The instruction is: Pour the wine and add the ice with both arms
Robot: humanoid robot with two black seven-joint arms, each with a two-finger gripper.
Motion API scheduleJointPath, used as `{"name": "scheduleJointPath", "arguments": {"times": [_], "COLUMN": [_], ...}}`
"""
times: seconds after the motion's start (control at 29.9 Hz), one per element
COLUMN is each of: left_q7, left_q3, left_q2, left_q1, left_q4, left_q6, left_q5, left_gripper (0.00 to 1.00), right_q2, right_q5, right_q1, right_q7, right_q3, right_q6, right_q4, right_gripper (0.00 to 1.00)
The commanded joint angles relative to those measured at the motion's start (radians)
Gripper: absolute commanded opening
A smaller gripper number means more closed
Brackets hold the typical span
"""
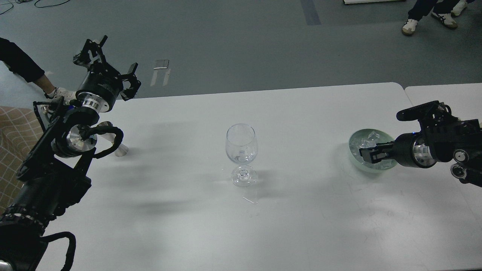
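An empty clear wine glass stands upright at the middle of the white table. A pale green bowl at the right holds a heap of clear ice. My right gripper reaches in from the right, its dark tip over the near side of the bowl among the ice. Its fingers lie close together and I cannot tell whether they hold a cube. My left gripper is raised over the table's far left corner, its fingers spread open and empty. No wine bottle shows.
A small pale cone-shaped object stands on the table, partly hidden behind my left arm. A second table adjoins at the far right. People's feet and a leg are on the grey floor beyond.
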Motion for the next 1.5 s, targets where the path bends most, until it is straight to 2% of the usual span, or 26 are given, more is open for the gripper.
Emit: {"name": "scheduleJointPath", "arguments": {"times": [0.0,0.13,0.47,0.67,0.8,1.14,1.47], "left_q7": [0.0,-0.002,0.0,0.0,0.0,0.0,0.0], "left_q3": [0.0,0.0,0.0,-0.001,-0.001,0.0,0.0], "left_q2": [0.0,0.0,0.0,0.0,0.0,0.002,0.0], "left_q1": [0.003,0.006,0.005,0.006,0.006,0.005,0.005], "left_q4": [0.0,0.002,0.002,0.003,0.003,0.003,0.003], "left_q6": [0.0,0.0,0.001,0.003,0.001,0.004,0.006], "left_q5": [0.0,0.0,0.0,0.0,0.0,0.0,0.0], "left_gripper": [0.98,0.98,0.98,0.98,0.98,0.98,0.98], "right_q2": [0.004,0.004,0.004,0.004,-0.002,-0.042,-0.122], "right_q5": [0.0,0.001,0.001,0.005,0.003,0.006,0.009], "right_q1": [0.0,-0.006,-0.006,-0.017,-0.019,-0.013,-0.019], "right_q7": [-0.004,-0.017,-0.029,-0.032,-0.032,-0.027,-0.017], "right_q3": [0.0,0.0,-0.002,-0.003,-0.003,0.026,0.211], "right_q6": [0.0,0.0,0.001,0.005,0.005,0.006,0.011], "right_q4": [-0.009,-0.015,-0.014,-0.009,-0.006,0.026,0.104], "right_gripper": [0.52,0.51,0.34,0.2,0.17,0.15,0.14]}}
